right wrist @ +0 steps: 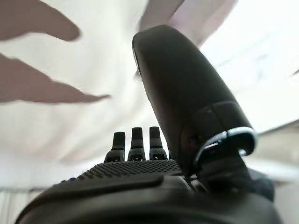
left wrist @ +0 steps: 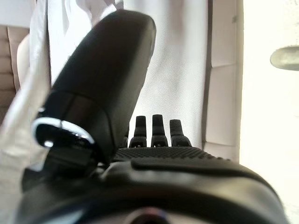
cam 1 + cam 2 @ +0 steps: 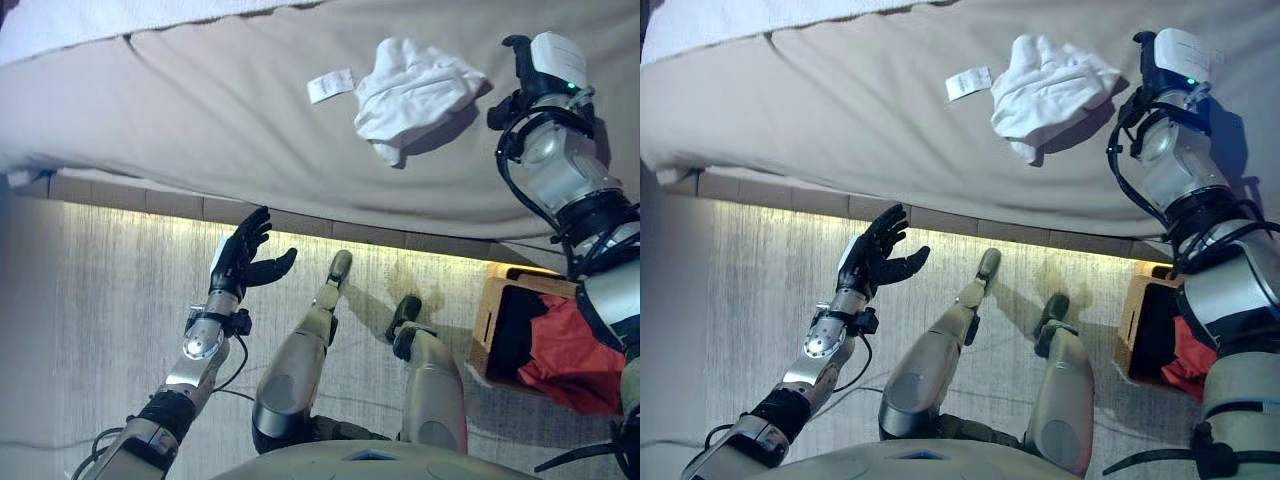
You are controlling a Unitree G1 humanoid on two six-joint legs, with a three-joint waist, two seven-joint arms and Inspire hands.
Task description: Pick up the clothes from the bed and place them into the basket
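A crumpled white garment (image 3: 410,95) lies on the beige bed (image 3: 200,110), near its front edge. My right hand (image 3: 547,62) hovers over the bed just to the right of the garment, apart from it. In the right wrist view this hand (image 1: 140,175) has straight fingers and a raised thumb, and it holds nothing. My left hand (image 3: 240,262) is raised above the floor in front of the bed's edge, open and empty. A wooden basket (image 3: 492,312) stands on the floor at the lower right, with a red cloth (image 3: 570,360) inside it.
A small white tag (image 3: 330,86) lies on the sheet just left of the garment. A white blanket (image 3: 90,20) covers the bed's far left corner. A lit strip runs along the bed base (image 3: 150,202) above a grey carpet (image 3: 90,320).
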